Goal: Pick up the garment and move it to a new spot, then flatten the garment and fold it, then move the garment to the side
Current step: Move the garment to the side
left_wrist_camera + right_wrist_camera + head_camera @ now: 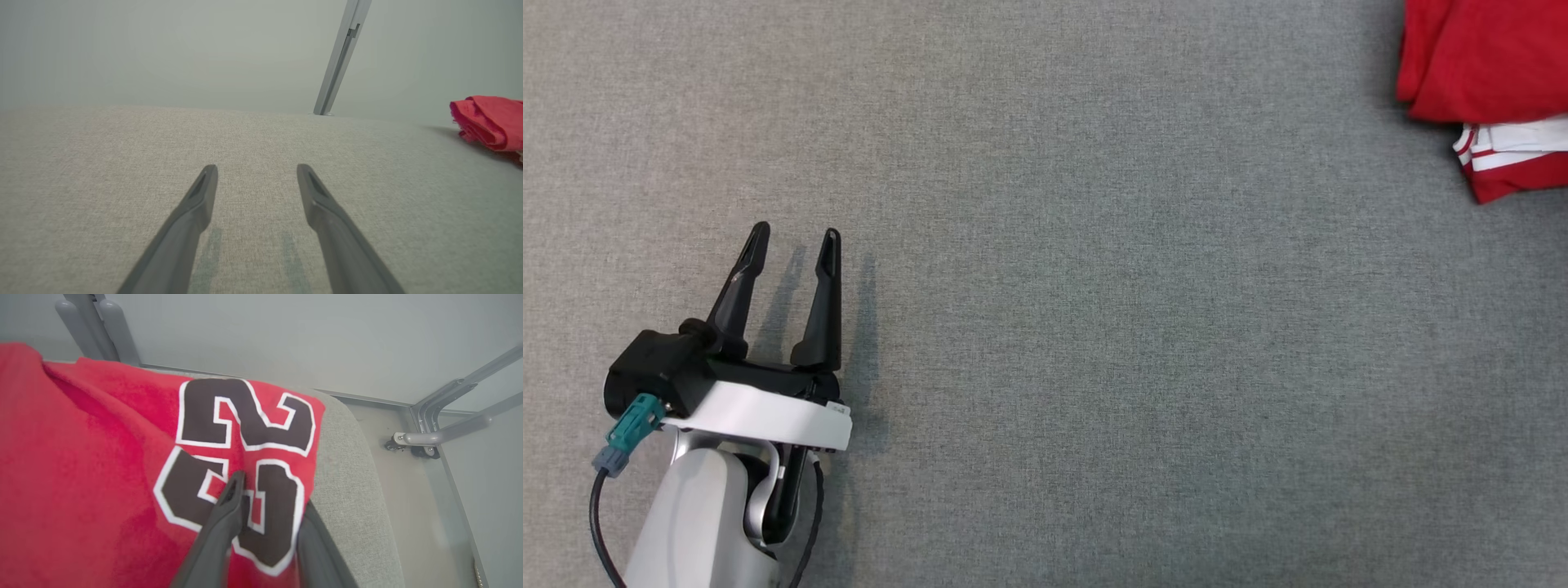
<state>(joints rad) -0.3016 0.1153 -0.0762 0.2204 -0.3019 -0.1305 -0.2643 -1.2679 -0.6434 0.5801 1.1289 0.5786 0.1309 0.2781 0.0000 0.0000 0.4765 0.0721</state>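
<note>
Left gripper sits at lower left on its pale forearm, fingers spread wide. Right gripper has fingers closer together, one tip hidden, so can't tell if it's clamped.

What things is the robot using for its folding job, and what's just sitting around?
For the job: red garment, left gripper, right gripper.
Just there: grey padded table, metal frame.
</note>
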